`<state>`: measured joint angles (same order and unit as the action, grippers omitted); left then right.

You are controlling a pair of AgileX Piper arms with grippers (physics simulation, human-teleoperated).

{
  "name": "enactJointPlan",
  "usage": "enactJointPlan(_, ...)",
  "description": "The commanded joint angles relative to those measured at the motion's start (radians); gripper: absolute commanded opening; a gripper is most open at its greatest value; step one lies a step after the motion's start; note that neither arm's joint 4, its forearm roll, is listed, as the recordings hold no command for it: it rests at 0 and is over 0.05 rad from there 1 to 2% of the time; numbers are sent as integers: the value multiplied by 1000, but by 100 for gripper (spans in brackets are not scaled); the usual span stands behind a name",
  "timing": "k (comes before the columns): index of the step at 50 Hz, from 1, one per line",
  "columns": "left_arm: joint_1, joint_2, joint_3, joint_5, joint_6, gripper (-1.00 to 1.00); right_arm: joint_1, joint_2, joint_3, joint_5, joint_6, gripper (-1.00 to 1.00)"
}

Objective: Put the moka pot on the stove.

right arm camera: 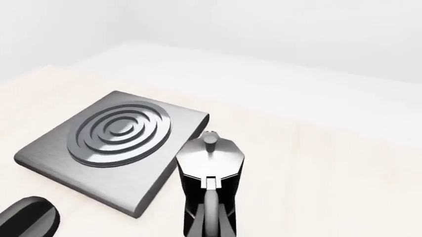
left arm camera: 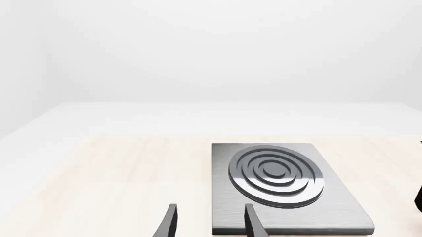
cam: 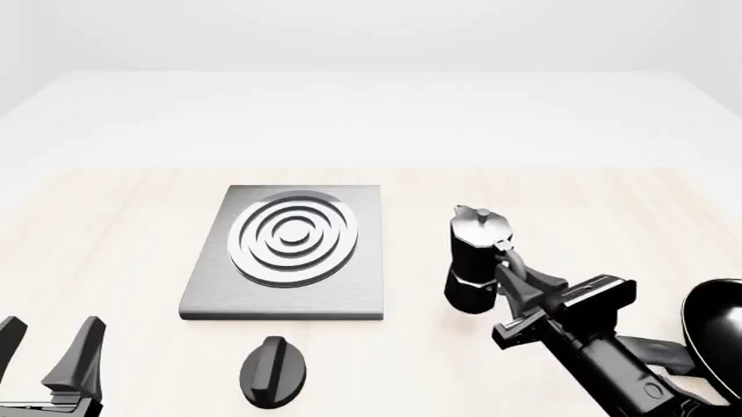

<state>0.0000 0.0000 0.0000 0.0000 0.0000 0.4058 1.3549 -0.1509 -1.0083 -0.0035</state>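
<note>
Right of the stove, on the tabletop | moka pot stands upright | right claw at its handle, closure unclear | left claw open, empty | rigid, top-heavy, slick lid; handle looks the safest hold.

A simulated test scene with kitchen props, not a real kitchen, a pale wooden table in a blank white room with no furniture, on it a stove slab, a moka pot, a black knob, a frying pan

One moka pot, one stove, one knob, one pan, two grippers.
</note>
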Motion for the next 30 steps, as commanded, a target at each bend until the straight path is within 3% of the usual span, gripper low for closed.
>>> enactJointPlan(1, 0, 0, 0, 0, 0, 100, -2, -147, -28, 117, -19, -100)
enactJointPlan(20, 0, 0, 0, 0, 0, 100, 15, -194, -96, 190, -24, -100)
enactJointPlan(30, 0, 0, 0, 0, 0, 100, 28, -249, -140, 272, -34, -100)
